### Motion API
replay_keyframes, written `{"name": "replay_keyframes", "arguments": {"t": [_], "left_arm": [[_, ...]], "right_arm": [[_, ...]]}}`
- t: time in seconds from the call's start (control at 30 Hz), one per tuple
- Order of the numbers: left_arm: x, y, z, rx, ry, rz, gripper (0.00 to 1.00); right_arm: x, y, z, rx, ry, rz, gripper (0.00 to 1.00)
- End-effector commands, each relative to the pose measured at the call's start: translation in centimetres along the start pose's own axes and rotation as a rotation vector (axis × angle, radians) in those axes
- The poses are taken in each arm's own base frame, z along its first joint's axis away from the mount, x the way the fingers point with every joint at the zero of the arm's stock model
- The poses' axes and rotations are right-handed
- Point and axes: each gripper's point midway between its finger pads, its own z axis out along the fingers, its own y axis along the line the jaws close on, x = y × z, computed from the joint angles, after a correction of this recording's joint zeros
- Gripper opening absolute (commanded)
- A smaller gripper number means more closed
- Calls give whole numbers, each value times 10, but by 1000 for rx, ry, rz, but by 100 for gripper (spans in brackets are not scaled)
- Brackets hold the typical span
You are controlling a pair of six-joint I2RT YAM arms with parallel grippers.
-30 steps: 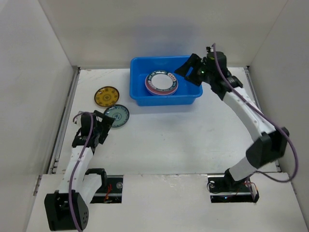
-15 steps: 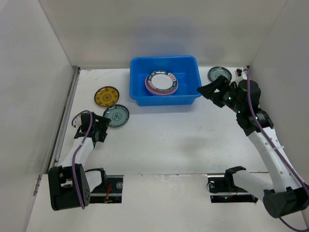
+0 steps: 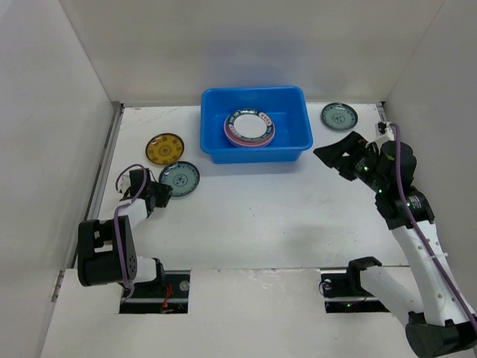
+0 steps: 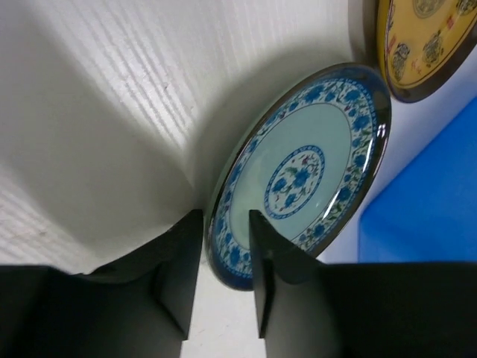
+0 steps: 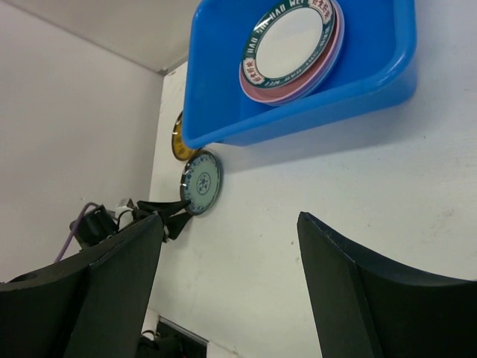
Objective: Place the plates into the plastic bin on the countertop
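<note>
A pale blue plate with a blue flower pattern (image 3: 181, 179) lies on the white countertop (image 3: 253, 201), left of the bright blue plastic bin (image 3: 252, 92). My left gripper (image 3: 160, 192) sits low at the plate's near-left edge. In the left wrist view its jaws (image 4: 225, 216) stand one on each side of the plate (image 4: 305, 168), closing on its rim. A yellow plate (image 3: 165, 148) lies just beyond. In the bin rests a stack with a white green-rimmed plate on a pink one (image 3: 249, 127). My right gripper (image 3: 335, 158) hangs open and empty, right of the bin.
A grey-green patterned plate (image 3: 339, 116) lies at the back right, close to the bin's right wall. White walls close in the countertop on the left, back and right. The right wrist view looks over the bin (image 5: 373, 82) and the left gripper far off.
My left gripper has slid in low and is closing its jaws on the blue-patterned plate's rim. The right arm has drawn back from over the bin, to the right and nearer, uncovering the grey-green plate.
</note>
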Motion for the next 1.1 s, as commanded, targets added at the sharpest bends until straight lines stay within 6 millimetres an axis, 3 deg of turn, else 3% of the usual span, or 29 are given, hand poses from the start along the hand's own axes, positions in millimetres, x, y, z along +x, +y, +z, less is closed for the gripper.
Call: {"name": "replay_keyframes", "arguments": {"t": [0.0,0.1,0.23,0.43,0.53,0.6,0.77,0.9,1.0,1.07], "left_arm": [[0,6,9,-43,2,10,25],[2,7,11,-46,8,6,11],[6,-11,-6,16,-9,36,3],[-6,-62,-72,155,-77,156,2],[-19,-100,-113,239,-137,245,2],[-27,-136,-142,317,-181,316,2],[-23,-230,-186,508,-221,461,3],[8,-298,-188,613,-194,610,3],[41,-338,-170,657,-163,708,4],[62,-355,-155,676,-135,759,4]], "right_arm": [[2,-2,-4,0,3,-8,78],[3,-4,-4,3,9,-4,78],[8,-8,-2,9,22,2,78],[6,-16,2,31,18,6,78],[3,-19,5,41,20,5,78],[3,-22,8,47,25,2,78],[3,-27,12,60,30,6,78],[1,-34,13,82,18,13,78],[-4,-43,11,108,-3,24,78],[-7,-51,9,127,-16,32,78]]}}
